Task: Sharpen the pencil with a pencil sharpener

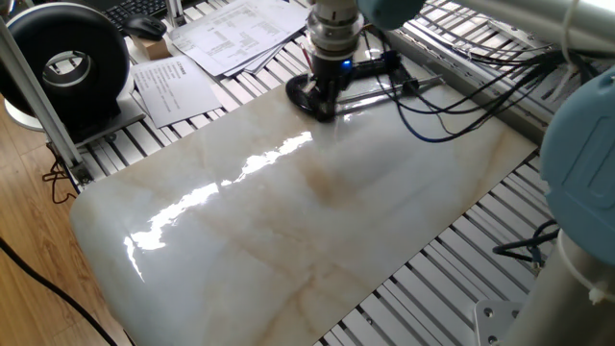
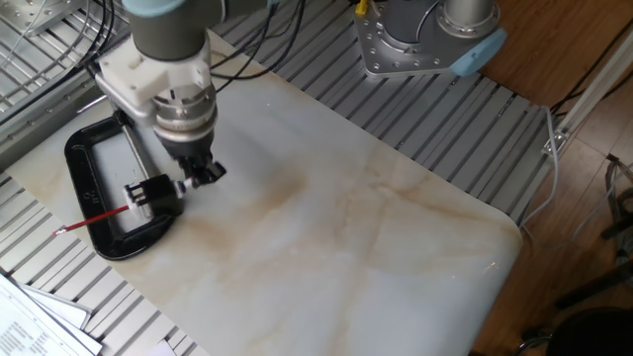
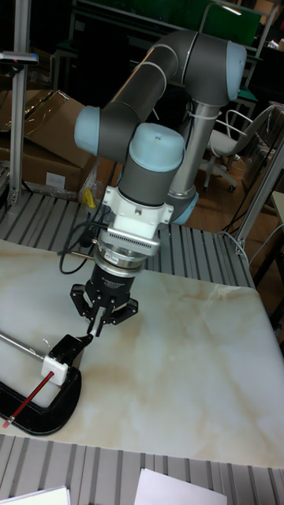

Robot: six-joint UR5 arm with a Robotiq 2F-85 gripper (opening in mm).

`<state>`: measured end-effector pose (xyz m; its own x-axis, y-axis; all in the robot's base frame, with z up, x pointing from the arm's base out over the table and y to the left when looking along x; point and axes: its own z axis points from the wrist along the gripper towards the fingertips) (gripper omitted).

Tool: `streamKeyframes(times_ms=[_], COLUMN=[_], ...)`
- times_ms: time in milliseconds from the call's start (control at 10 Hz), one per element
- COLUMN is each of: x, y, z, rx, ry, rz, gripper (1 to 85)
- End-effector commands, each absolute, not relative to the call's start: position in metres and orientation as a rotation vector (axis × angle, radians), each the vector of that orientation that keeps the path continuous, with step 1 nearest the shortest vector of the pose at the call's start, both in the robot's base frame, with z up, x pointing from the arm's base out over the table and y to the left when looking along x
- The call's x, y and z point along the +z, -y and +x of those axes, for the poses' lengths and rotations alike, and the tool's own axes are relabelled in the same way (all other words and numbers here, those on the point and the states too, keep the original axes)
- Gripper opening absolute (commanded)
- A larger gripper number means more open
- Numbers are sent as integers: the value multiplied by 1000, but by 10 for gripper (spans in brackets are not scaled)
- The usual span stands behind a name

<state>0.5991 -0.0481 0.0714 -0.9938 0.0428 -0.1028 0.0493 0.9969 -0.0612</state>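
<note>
A red pencil [image 2: 94, 220] [image 3: 28, 398] lies with one end in a small white pencil sharpener [image 2: 134, 194] [image 3: 57, 368]. The sharpener sits in the jaw of a black C-clamp [image 2: 77, 183] [image 3: 47, 414] at the corner of the marble slab. My gripper [image 2: 203, 174] [image 3: 95, 330] points down just beside the clamp's black block, on the side away from the pencil. Its fingertips are drawn together to a point, and I see nothing between them. In one fixed view the gripper [image 1: 325, 96] hangs over the clamp [image 1: 300, 94] and the arm hides the pencil.
The marble slab [image 1: 317, 221] lies on a slatted metal table. Papers [image 1: 231, 34], a round black device [image 1: 72, 62] and a keyboard lie past the clamp's corner. Cables [image 1: 452, 106] trail from the arm. The robot's base [image 2: 425, 40] stands at the slab's far side.
</note>
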Motion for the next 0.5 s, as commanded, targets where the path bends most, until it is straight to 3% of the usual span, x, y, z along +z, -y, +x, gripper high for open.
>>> streamKeyframes(times_ms=[0,200,400], x=[63,61,70], y=[36,41,36], z=[611,612,610], rx=[-71,-79,-105], ry=[-3033,-3017,-3023], rz=[24,-77,-78], gripper=[37,447,467])
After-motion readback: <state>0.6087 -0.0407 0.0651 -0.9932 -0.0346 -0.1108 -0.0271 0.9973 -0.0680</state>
